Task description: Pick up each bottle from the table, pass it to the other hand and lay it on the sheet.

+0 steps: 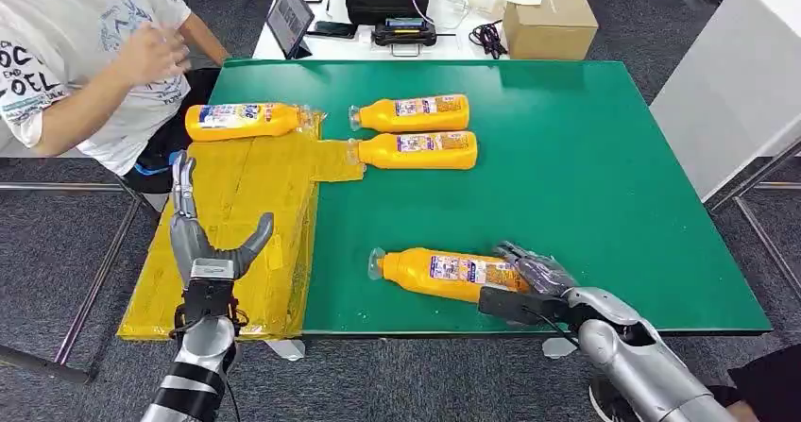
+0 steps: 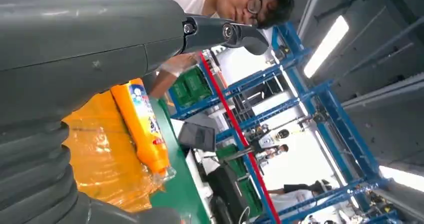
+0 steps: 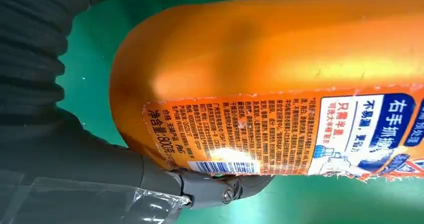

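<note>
Right hand point(image 1: 529, 276) is open at the base of a bottle point(image 1: 444, 274) lying on the green table point(image 1: 586, 177); its label reads "800", "右手抓". Left hand point(image 1: 203, 243), fingers spread, hovers over the yellow sheet point(image 1: 255, 186).

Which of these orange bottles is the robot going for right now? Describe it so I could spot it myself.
Start at the green table and look along its near edge, closest to the robot. One orange bottle lies there on its side, clear cap pointing toward the yellow sheet. It lies alone, away from the other three, and it is the one with the open right hand at its base.
</note>
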You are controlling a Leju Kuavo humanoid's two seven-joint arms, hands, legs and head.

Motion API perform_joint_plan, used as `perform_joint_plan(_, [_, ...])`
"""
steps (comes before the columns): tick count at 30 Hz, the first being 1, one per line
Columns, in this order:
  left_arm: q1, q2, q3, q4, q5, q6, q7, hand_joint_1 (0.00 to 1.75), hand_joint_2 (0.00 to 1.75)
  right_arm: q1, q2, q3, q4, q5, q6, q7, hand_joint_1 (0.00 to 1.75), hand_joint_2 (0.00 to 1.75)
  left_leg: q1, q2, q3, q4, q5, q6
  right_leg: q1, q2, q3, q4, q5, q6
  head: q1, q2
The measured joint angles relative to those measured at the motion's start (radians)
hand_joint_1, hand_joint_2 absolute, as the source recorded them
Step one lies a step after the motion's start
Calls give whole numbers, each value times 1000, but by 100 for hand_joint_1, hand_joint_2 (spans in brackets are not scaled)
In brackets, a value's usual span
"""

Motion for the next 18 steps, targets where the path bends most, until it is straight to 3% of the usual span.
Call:
perform_joint_plan(1, [-2,0,-3,5,3,0,0,0,175,-10,3,7,12,4,-1,0,40,175,0,1,0,0,0,0,0,0,0,0,0,0,0,0])
perform_joint_plan(2, [-5,0,-7,10,5,0,0,0,175,-22,9,16,27,8,-3,0,122,175,0,3,1,0,0,0,0,1,0,0,0,0,0,0])
perform_joint_plan(5, [-14,0,-18,29,11,0,0,0,175,-47,37,32,78,26,-42,-5,175,175,0,5,3,0,0,0,0,1,2,0,0,0,0,0])
perform_joint_plan(18, [-26,-1,-50,79,36,0,0,0,175,-38,137,42,151,44,-180,-18,175,175,1,11,11,-1,-1,0,2,8,6,-1,3,-3,0,0])
